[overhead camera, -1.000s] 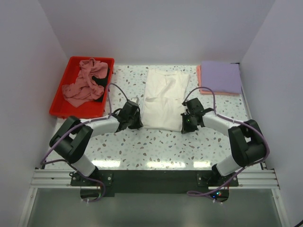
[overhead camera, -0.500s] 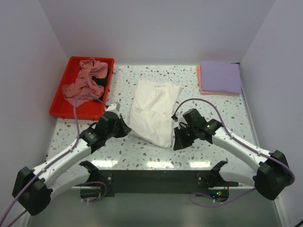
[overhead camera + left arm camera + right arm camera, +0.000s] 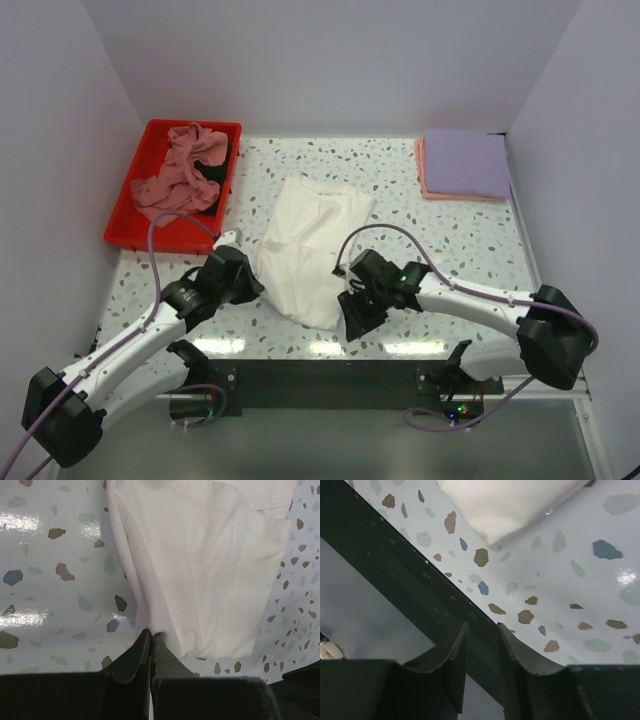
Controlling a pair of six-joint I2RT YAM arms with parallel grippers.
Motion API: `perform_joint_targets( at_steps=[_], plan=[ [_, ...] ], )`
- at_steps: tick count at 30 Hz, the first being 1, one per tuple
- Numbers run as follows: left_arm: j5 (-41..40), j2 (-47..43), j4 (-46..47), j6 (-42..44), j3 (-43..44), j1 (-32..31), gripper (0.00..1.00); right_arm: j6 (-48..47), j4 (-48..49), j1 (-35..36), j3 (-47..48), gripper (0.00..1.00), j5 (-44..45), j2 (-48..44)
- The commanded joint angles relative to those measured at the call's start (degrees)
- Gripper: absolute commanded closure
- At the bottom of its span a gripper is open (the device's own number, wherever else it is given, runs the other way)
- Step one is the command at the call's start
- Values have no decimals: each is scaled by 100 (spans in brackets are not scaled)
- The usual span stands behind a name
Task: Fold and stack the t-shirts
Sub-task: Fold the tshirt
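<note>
Near the front edge of the desk (image 3: 470,235), my left fingers (image 3: 131,662) pinch the edge of the white t-shirt (image 3: 210,570); my right fingers (image 3: 445,655) stand slightly spread, gripping nothing.

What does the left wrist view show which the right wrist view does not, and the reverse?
Only left wrist: the left gripper, jaws shut on the edge of the white t-shirt, and most of that shirt's folded body. Only right wrist: the right gripper, jaws apart and empty, over the dark table edge. Both: the white t-shirt and the speckled table.
</note>
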Motion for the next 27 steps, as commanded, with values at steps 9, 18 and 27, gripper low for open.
perform_joint_targets(
  at_steps=[9, 18, 27],
  plan=[
    [-310, -367, -347, -206, -40, -2, 100, 535, 1354, 1155, 311, 58, 1383, 1178],
    [-266, -419, -242, -241, -119, -10, 100, 1000, 1890, 1322, 181, 57, 2480, 1424],
    [-301, -384, -286, -241, -49, -11, 100, 1001, 1830, 1331, 329, 91, 2500, 1600]
  ],
)
